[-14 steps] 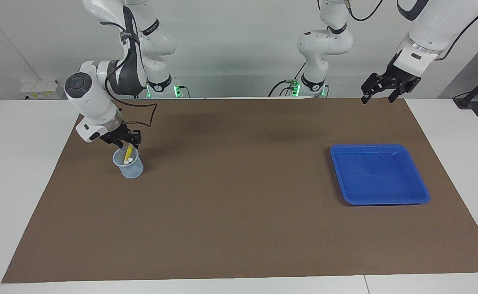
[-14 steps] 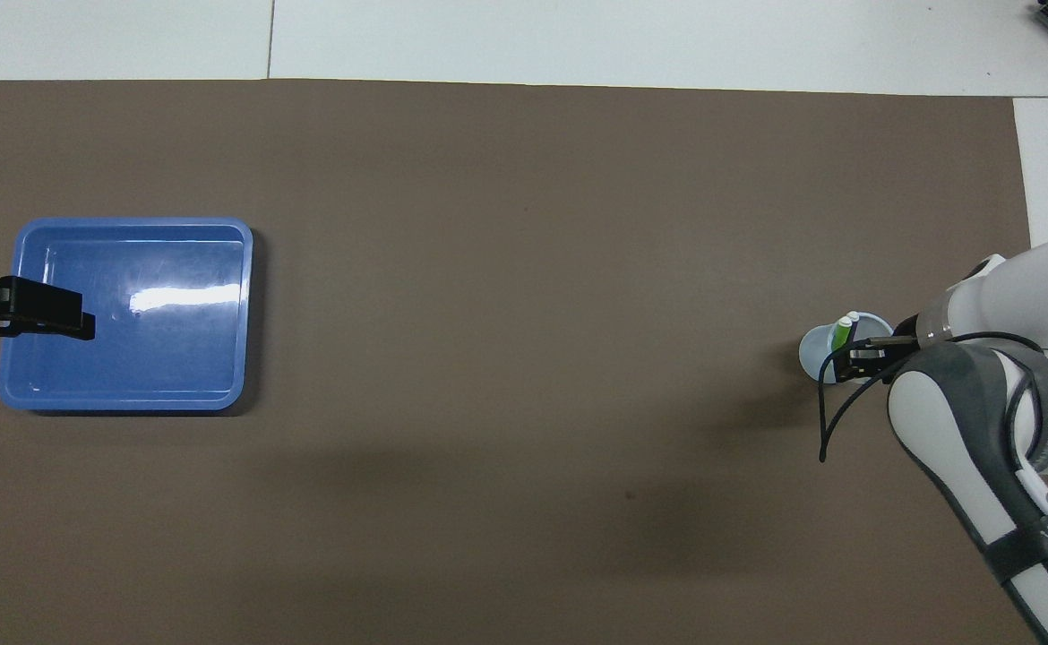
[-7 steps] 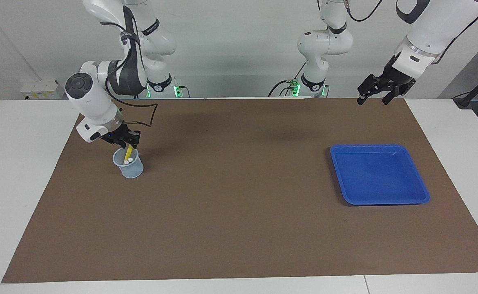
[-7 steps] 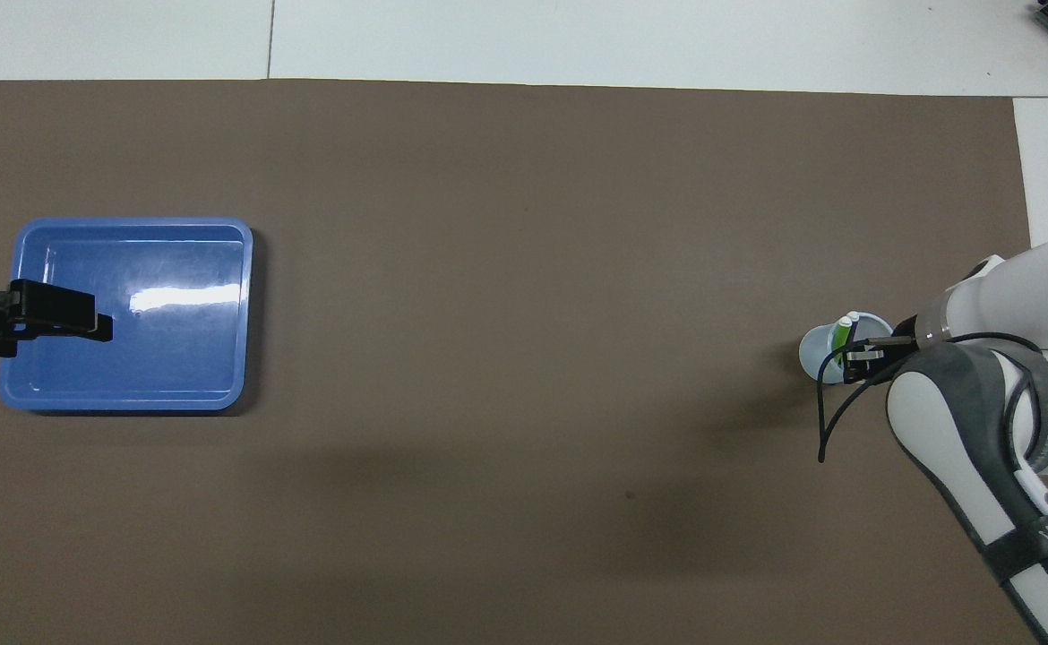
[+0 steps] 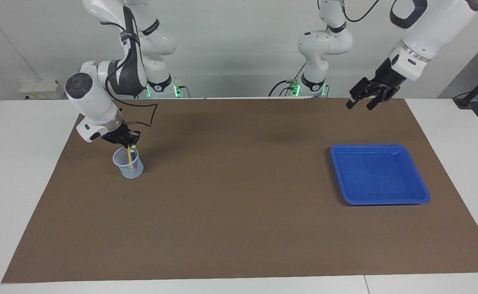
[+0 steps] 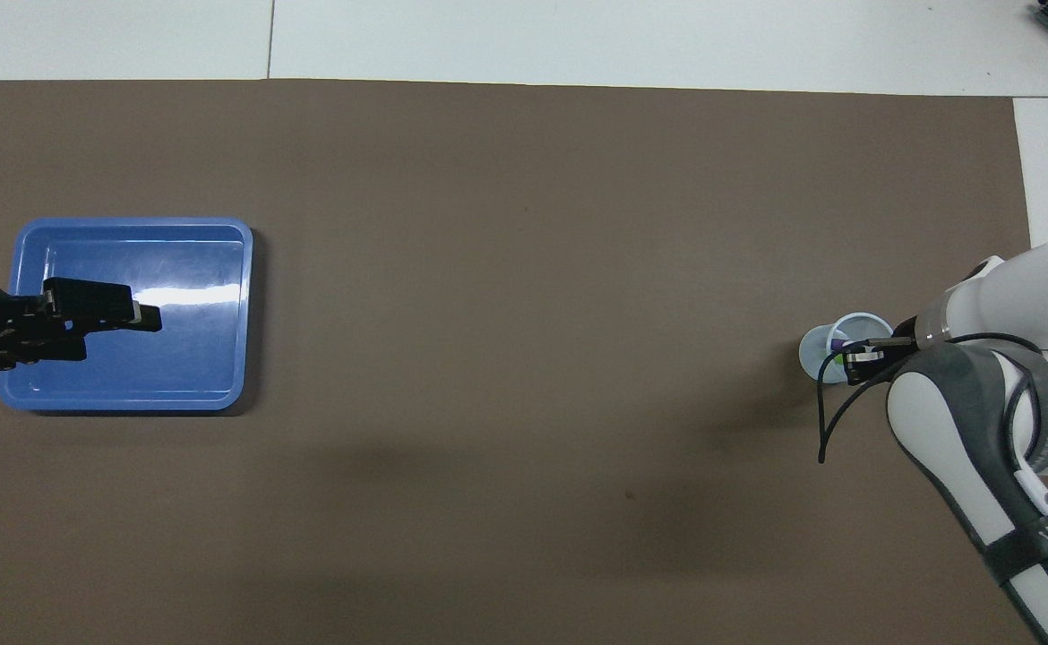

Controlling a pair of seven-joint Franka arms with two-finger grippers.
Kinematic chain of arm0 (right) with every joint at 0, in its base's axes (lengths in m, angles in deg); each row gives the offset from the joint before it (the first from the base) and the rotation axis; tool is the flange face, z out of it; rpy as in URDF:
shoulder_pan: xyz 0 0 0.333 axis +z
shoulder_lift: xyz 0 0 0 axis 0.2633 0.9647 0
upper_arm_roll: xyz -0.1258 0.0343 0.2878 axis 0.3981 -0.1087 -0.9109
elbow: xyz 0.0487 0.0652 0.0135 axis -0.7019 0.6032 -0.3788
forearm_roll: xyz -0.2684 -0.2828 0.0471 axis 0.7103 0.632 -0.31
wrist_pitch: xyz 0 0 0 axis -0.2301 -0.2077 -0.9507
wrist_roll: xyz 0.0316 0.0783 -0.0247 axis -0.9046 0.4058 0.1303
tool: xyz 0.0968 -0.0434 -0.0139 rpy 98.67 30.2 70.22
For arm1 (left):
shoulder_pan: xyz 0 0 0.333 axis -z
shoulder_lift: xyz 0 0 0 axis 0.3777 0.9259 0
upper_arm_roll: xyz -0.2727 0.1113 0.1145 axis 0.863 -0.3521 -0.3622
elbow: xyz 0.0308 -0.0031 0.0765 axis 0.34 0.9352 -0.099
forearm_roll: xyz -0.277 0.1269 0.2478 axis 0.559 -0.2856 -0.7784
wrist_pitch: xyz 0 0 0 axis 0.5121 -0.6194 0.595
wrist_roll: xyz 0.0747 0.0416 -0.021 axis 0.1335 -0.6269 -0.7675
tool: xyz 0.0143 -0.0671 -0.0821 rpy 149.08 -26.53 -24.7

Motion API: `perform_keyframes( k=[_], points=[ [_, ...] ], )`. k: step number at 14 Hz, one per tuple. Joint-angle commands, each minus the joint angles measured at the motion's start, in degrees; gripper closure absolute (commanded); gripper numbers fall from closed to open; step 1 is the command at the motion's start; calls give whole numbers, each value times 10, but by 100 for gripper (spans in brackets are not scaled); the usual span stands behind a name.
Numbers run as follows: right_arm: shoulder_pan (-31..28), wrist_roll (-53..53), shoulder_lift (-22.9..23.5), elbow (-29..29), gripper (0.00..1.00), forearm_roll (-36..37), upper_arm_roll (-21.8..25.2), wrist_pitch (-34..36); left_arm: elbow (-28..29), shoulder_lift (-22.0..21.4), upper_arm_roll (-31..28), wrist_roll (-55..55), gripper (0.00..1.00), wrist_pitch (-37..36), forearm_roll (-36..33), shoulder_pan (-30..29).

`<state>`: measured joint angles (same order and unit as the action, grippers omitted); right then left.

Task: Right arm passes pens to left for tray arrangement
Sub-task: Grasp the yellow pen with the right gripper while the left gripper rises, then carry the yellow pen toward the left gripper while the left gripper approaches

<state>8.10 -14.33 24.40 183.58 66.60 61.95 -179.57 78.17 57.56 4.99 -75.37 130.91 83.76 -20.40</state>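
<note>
My right gripper [image 5: 128, 143] [image 6: 855, 356] sits at the mouth of a small translucent cup [image 5: 129, 169] [image 6: 815, 354] toward the right arm's end of the table. It is shut on the top of the yellow pen [image 5: 130, 158], which stands upright in the cup. A purple pen [image 5: 134, 154] [image 6: 836, 342] stands beside it, and a bit of green pen [image 6: 837, 359] shows at the rim. The blue tray [image 5: 380, 173] [image 6: 193, 358] lies bare toward the left arm's end. My left gripper [image 5: 358, 107] [image 6: 125, 330] hangs open in the air over the tray, holding nothing.
A brown mat [image 5: 239, 212] covers most of the white table. A black cable [image 6: 833, 412] loops from the right wrist beside the cup.
The right gripper has closed on the yellow pen, which went from leaning to upright. The left gripper has drifted toward the table's middle and turned a little.
</note>
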Motion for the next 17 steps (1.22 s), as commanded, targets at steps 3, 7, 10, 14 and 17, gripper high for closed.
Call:
perform_keyframes(
  k=[3, 7, 10, 14, 17],
  points=[
    [-6, 32, 2, -45, 100, 5, -4, 68, 44, -32, 8, -39, 0, 28, 52, 4],
    [-5, 40, 1, -122, 100, 27, -9, 163, 101, -60, 8, -42, 0, 73, 104, 14],
    [0, 52, 2, -200, 100, 29, -20, 251, 140, -79, 10, -78, 0, 127, 143, 38],
    [10, 55, 1, -310, 100, -28, -28, 360, 154, -80, 12, -144, 0, 187, 216, 61],
    [8, 45, -5, -319, 100, -135, -27, 366, 174, -83, 12, -176, 0, 248, 268, 95]
  ],
)
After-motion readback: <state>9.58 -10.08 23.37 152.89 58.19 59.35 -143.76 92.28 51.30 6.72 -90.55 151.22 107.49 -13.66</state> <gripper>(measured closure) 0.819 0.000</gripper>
